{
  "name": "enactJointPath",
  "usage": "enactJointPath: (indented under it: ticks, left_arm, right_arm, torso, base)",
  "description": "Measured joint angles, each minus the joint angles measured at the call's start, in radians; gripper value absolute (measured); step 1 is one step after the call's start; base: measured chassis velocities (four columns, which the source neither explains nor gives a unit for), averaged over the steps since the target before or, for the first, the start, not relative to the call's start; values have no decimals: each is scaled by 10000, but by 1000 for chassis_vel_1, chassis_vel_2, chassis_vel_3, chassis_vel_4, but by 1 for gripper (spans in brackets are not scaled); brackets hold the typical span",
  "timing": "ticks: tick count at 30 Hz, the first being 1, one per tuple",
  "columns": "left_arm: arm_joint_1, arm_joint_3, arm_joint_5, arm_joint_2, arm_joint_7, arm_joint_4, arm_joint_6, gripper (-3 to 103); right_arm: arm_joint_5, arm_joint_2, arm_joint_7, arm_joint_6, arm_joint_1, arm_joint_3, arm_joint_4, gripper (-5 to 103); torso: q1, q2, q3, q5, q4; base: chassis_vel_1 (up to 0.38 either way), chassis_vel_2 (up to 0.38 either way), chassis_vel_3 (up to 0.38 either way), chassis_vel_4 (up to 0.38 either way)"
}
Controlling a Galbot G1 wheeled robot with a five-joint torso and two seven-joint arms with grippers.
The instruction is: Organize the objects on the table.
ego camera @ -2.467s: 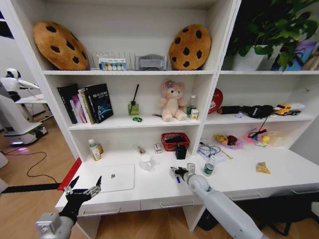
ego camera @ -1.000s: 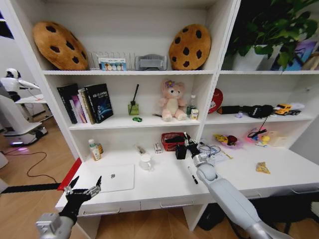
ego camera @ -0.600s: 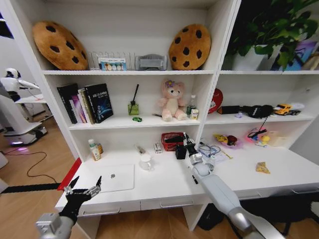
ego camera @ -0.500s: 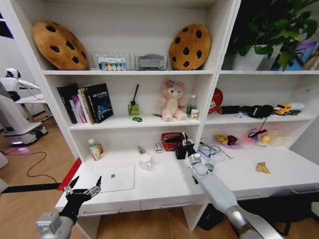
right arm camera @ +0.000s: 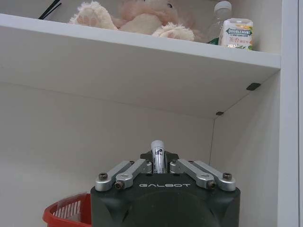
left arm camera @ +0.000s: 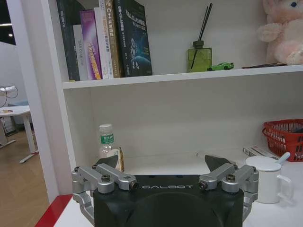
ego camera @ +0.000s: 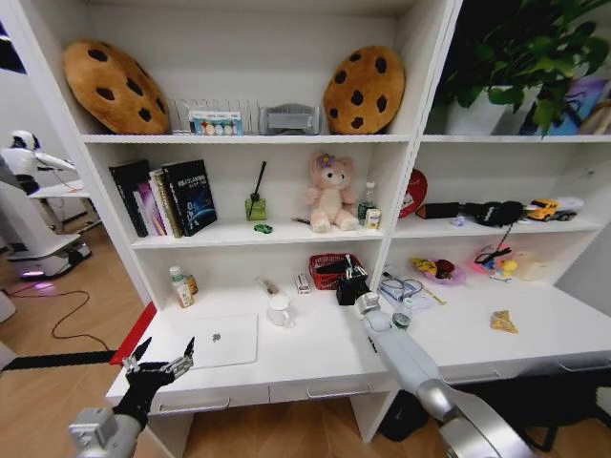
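The right gripper [right arm camera: 158,163] is closed on a pen [right arm camera: 157,153], which stands upright between the fingertips with its pale tip poking just above them. In the head view this gripper [ego camera: 351,277] hangs over the back of the surface [ego camera: 315,358], right above a small black holder [ego camera: 347,291] and just in front of the red basket [ego camera: 329,270]. A pen like this is light, stiff and smooth, so it could slide or swing in a loose pinch; a hold on the middle of the barrel, as here, looks the steadiest way to keep it vertical.

Just beside the right gripper's arm, on the side away from the other arm, a small green-banded bottle [ego camera: 402,320] stands on the surface. It is probably light and easy to tip, best taken around its body.

The left gripper [left arm camera: 164,171] is open and holds nothing, parked low at the near edge of the surface [ego camera: 162,364]. Just beyond it lies the laptop [ego camera: 220,341], closed and flat: thin, rigid and slick, best taken by an edge. Past that stands the white mug [left arm camera: 268,178], and farther still a bottle [left arm camera: 108,147] against the back wall.

Well off past the right gripper lies the yellow packet [ego camera: 503,322], which is likely soft and crinkly.
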Motion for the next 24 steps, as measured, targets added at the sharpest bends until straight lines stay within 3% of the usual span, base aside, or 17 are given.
enactJointPath:
  ticks: [18,21,23,24]
  left_arm:
    - [0,0,0,0,1,0,0,100]
    - [0,0,0,0,1,0,0,100]
    - [0,0,0,0,1,0,0,100]
    - [0,0,0,1,1,0,0,100]
  right_arm:
    - [-14,560,-245,102,396,192,-940,12]
    - [-7,550,-476,-117,322,349,-758,9]
    - [36,430,-627,-694,101,514,-227,9]
    - [180,364,-643,-960,10,535,15,18]
  torso:
    - [0,0,0,0,0]
    - [0,0,0,-1,1]
    - [0,0,0,1,1]
    - [0,0,0,1,-1]
  base:
    - [0,0,0,0]
    - [0,0,0,0]
    - [0,0,0,0]
    - [0,0,0,0]
